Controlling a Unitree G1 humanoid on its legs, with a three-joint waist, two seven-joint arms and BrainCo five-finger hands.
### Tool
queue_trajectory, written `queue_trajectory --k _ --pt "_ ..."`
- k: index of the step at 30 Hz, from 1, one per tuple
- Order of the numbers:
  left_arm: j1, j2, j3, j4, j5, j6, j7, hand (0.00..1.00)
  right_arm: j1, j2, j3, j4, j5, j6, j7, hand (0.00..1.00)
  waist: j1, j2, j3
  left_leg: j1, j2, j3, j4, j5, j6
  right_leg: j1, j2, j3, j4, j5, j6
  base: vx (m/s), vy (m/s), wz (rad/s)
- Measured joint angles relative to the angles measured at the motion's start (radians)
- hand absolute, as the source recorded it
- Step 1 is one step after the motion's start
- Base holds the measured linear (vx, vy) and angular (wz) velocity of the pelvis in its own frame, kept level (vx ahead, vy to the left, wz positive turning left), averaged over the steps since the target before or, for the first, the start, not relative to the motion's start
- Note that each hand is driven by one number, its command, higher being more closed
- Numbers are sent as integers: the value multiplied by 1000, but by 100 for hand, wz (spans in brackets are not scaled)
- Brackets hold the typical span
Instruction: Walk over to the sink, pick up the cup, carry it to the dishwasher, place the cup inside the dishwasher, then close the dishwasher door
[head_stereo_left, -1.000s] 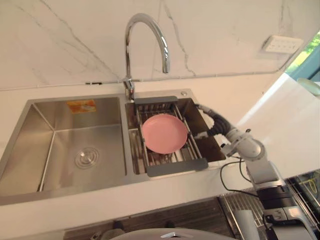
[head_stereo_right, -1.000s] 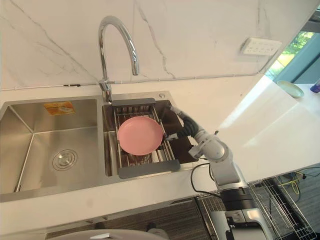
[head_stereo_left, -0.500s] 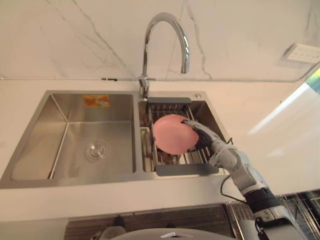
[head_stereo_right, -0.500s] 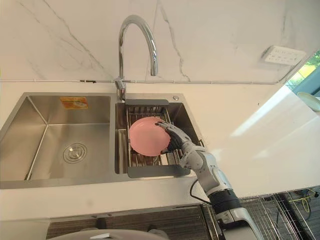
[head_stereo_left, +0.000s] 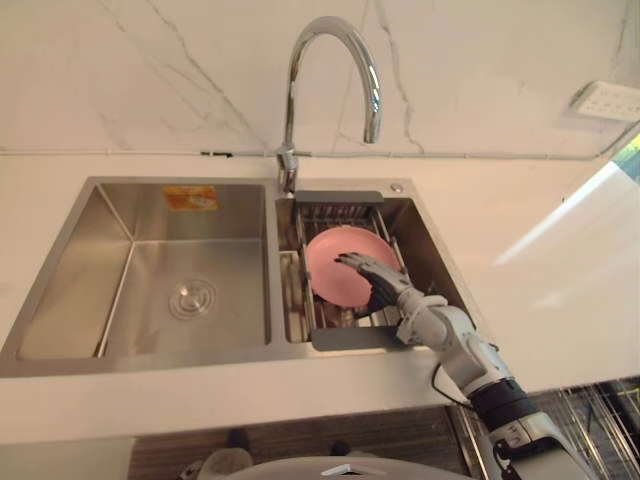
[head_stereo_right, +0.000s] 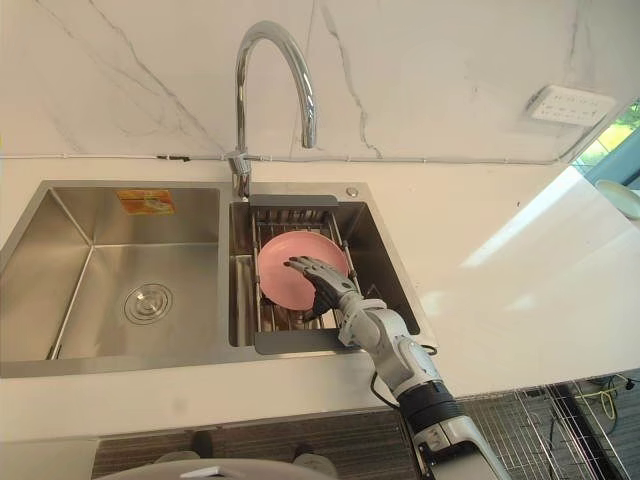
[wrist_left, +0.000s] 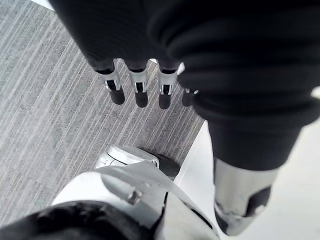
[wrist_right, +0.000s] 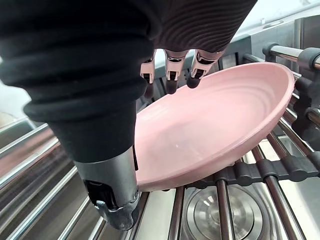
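Reaching farther over the plate (head_stereo_left: 325, 270) in the sink's rack (head_stereo_left: 350, 338), the right hand (head_stereo_left: 378, 283) is hovering, fingers released; grasping and every later step are remaining.

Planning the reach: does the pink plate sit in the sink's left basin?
No, the pink plate rests on the rack in the right basin.

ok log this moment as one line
stage: pre-grasp | right robot hand: open, fingers over pink plate on sink rack | left robot hand: open, over floor
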Motion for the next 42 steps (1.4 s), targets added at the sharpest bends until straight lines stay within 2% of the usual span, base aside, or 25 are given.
queue_trajectory --k 5,9,17,23,27,29,32,37,42 --pt "-1 4 5 0 6 20 2 0 15 -7 -1 -12 9 -38 35 0 -5 -5 3 0 0 7 0 -5 0 -1 0 4 -2 0 3 0 0 0" --pt "0 5 6 1 18 25 0 0 34 -36 -1 -42 -15 -60 29 0 -7 -8 4 3 0 9 0 -6 2 -2 0 7 -1 3 10 23 -2 -4" --pt "-1 5 4 3 17 24 1 0 35 -42 2 -38 -213 -51 -17 0 -6 -7 4 13 0 18 0 -12 2 0 1 24 -1 2 11 9 -2 -6" --pt "-3 5 0 3 18 24 14 0 32 -37 5 -8 -308 0 -100 0 2 -7 5 13 -1 7 0 -9 6 5 0 13 1 1 11 -14 -1 4" --pt "-5 5 -2 3 21 27 19 0 15 -35 9 40 -332 31 -147 0 12 -6 5 15 -1 1 0 -6 6 9 -1 4 5 0 10 -4 0 7" --pt "-8 7 -8 7 38 27 19 0 -27 -33 33 100 -363 50 -200 0 13 -6 5 20 -3 -10 0 -6 2 19 -3 -4 7 -7 9 -36 1 11" --pt "-11 15 -37 7 38 27 20 0 -70 -4 42 172 -367 79 -252 0 22 -6 5 18 -2 -20 -1 -2 0 21 -2 -14 12 -14 0 -36 -1 12" --pt "-15 18 -38 7 38 28 25 0 -94 14 51 247 -370 101 -291 0 43 -5 6 16 -3 -33 -1 -1 -1 27 -4 -32 15 -25 1 -12 -2 13" --pt "-15 24 -39 7 50 37 34 0 -99 48 74 317 -365 126 -372 0 44 -14 8 14 -5 -49 -1 -1 -2 36 -5 -50 20 -30 4 21 -7 9"
